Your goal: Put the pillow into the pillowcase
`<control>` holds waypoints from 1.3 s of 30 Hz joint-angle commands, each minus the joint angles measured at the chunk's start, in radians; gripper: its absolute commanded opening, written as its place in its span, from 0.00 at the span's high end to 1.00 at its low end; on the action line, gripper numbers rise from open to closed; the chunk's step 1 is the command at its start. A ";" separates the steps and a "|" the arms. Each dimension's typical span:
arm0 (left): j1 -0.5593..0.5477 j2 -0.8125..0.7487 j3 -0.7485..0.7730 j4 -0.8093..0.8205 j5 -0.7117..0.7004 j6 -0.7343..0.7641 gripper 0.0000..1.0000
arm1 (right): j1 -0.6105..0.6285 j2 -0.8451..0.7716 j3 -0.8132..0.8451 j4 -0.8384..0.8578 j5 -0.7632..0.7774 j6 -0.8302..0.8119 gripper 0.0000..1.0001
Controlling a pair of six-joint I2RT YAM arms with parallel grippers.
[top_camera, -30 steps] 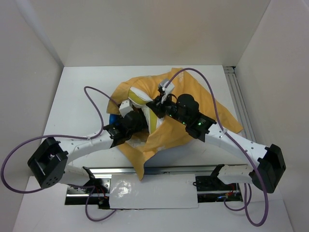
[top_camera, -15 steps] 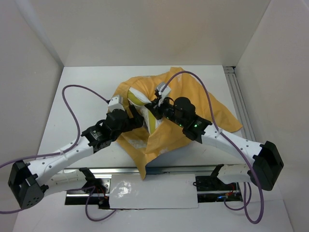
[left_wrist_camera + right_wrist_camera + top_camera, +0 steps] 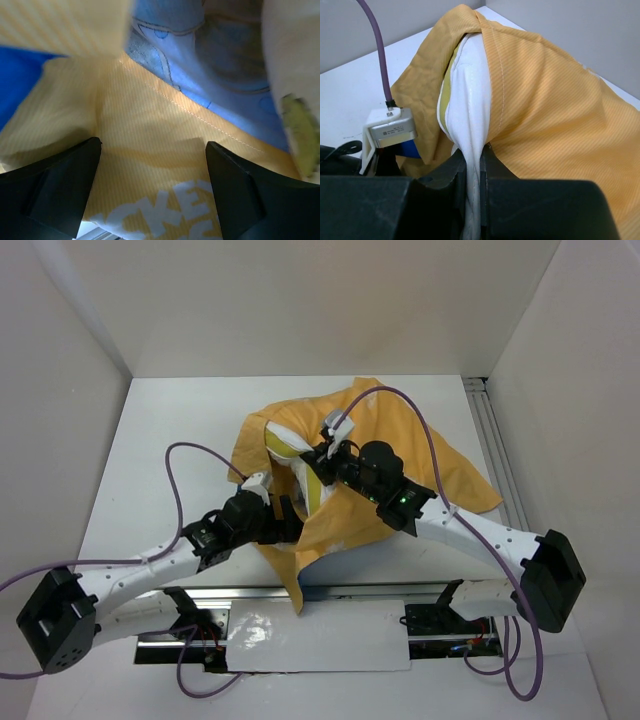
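The orange-yellow pillowcase lies bunched in the middle of the table, draped over the white pillow, whose yellow-trimmed edge shows at the case's left opening. My right gripper is shut on a fold of the pillow's white edge, with the pillowcase hanging over it on the right. My left gripper is open at the near left part of the case. Between its fingers lies orange-yellow cloth with white lettering. Blue printed cloth and the pillow's trim lie beyond.
A metal rail runs along the table's right edge, and another along the front between the arm bases. White walls close in the left, back and right. Purple cables loop above both arms.
My left gripper has moved from the pillow's upper left down to the near edge of the pillowcase. My right gripper has stayed shut on the pillow, nearly still.
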 commanded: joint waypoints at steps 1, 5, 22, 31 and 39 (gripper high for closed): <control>0.005 0.029 -0.054 0.113 0.029 -0.049 0.01 | 0.004 -0.074 0.029 0.229 -0.004 -0.019 1.00; 0.005 0.147 -0.100 0.242 0.019 -0.093 0.01 | 0.004 -0.084 0.029 0.238 -0.038 -0.010 1.00; 0.069 0.012 0.179 -0.022 -0.518 0.006 0.01 | 0.004 -0.053 0.055 0.184 0.036 0.031 1.00; 0.119 0.165 0.237 0.147 -0.377 0.057 0.11 | 0.004 0.005 0.141 0.231 0.099 0.120 1.00; 0.119 0.071 0.247 0.107 -0.380 0.078 0.14 | 0.004 0.050 0.191 0.169 0.155 0.130 1.00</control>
